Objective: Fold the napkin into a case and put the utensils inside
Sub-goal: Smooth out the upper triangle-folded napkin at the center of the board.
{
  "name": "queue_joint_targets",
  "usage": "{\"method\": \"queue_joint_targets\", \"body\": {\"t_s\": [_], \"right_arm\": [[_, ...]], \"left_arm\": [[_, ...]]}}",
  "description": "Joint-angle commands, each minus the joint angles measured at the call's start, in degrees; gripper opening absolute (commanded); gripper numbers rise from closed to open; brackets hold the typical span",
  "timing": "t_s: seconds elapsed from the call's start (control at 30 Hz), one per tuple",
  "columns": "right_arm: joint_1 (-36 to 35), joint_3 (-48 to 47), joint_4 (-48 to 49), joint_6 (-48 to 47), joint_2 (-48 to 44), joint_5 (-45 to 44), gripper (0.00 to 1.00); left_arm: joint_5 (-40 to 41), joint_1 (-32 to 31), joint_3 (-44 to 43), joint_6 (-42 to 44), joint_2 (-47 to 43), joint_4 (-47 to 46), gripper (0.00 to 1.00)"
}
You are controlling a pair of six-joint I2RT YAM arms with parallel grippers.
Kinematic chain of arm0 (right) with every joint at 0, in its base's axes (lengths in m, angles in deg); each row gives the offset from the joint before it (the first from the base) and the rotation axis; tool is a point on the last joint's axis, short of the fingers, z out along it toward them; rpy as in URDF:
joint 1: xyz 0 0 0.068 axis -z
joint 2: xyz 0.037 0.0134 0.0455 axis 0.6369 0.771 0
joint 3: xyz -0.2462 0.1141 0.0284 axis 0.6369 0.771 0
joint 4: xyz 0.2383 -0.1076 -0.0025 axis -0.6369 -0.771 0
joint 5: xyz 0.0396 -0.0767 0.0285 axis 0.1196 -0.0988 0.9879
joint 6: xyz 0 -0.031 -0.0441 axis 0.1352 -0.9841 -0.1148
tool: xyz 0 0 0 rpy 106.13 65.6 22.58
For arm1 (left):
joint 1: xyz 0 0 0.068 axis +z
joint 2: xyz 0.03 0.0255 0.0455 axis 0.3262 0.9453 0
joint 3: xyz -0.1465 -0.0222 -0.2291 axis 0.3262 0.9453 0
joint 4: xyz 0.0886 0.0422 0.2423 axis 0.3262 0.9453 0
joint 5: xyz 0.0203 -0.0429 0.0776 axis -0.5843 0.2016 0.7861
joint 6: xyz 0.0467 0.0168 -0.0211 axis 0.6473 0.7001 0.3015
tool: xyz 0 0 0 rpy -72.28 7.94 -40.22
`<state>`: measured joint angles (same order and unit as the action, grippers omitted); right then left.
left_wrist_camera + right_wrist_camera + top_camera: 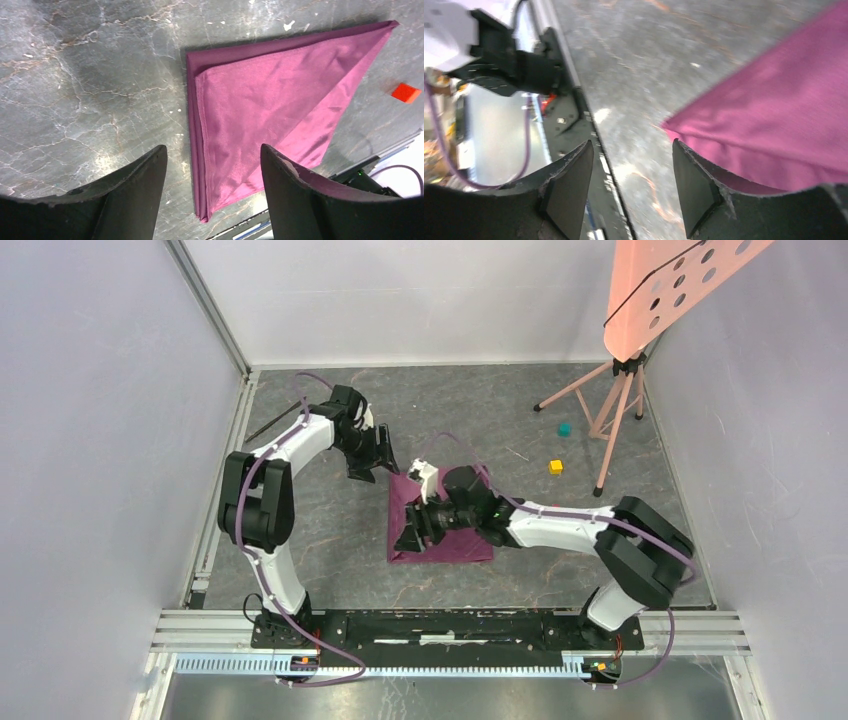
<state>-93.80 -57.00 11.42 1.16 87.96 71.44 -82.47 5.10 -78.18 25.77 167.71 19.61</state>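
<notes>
From the top, I see the folded napkin (pixel 455 545) lying mid-frame, my left gripper (pixel 380 468) off its 11 o'clock corner and my right gripper (pixel 415 530) over its 9 o'clock edge; left wrist: jaws wide, empty, napkin at 1 o'clock; right wrist: jaws wide, empty, napkin at 3 o'clock.

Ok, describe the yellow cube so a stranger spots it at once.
Find the pink-legged tripod at the table's far right. The yellow cube lies just left of its nearest foot. The red cube nearer me is a lookalike.
</notes>
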Motion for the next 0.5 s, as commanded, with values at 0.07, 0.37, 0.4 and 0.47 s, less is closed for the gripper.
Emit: {"method": "queue_joint_targets", "body": {"t_s": [0.07, 0.37, 0.4, 0.47], "right_arm": [[5.2, 6.6, -13.7, -7.4, -5.3, -14.7, 0.59], [8.1, 11.6, -24.9, -11.9, -7.4, -31.4, 0.49], [8.8, 13.0, -24.8, -11.8, -7.8, -31.8, 0.48], [11.2, 15.4, -25.9, -11.6, -8.5, -33.5, 0.47]], "left_arm": [[-4.9, 0.4, -0.9, 2.1, -3.3, -1.4, 0.75], [-6.4, 0.4, 0.8, 1.8, -9.3, -2.3, 0.76], [-6.4, 0.4, 1.6, 1.6, -10.6, -3.0, 0.76], [-6.1, 0.4, 2.1, 1.7, -12.5, -3.3, 0.77]]}}
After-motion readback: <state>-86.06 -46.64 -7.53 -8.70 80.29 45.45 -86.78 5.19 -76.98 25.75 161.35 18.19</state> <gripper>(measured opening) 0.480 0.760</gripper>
